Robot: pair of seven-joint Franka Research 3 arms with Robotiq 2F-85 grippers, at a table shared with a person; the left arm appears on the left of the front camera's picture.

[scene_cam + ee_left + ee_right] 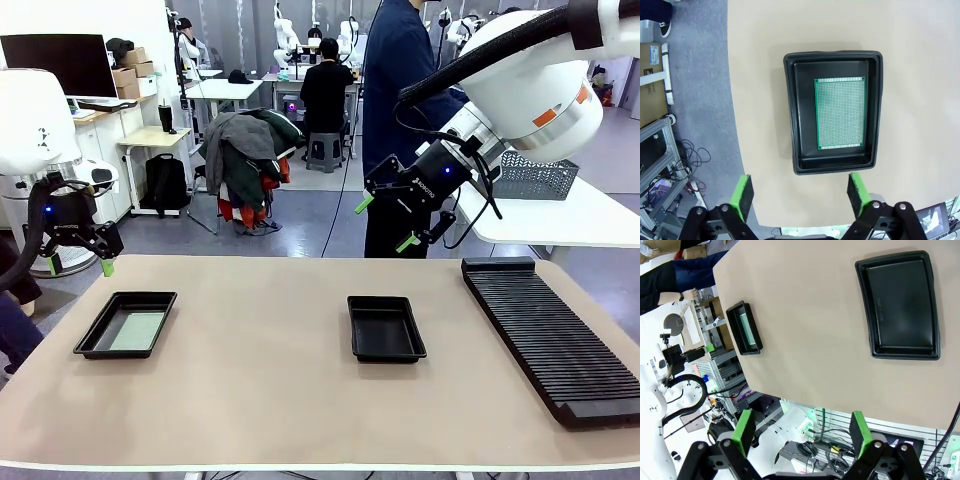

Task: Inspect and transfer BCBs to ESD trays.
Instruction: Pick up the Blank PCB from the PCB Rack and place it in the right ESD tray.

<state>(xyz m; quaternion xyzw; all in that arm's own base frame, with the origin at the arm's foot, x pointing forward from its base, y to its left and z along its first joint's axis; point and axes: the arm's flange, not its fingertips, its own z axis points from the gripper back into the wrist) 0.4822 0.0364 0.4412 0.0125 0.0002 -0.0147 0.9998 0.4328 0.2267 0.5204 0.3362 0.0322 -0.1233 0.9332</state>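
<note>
Left gripper (800, 176) green pads spread wide, holding nothing, hanging over far-left corner of table (260, 390). Below it, left ESD tray (835, 54); one BCB (840, 113) lying flat on tray floor, toward one side. Right gripper (801, 413) jaws likewise fully apart, empty, raised above far table edge; white "ROBOTIQ" lettering on its body. Second ESD tray (386, 328) at table middle. Ribbed black rack (550, 335) at right.

I'm seeing a thin green board (840, 113) lying flat inside the left black tray (790, 115), while the other black tray (388, 358) is sitting well apart, showing its bare floor.
</note>
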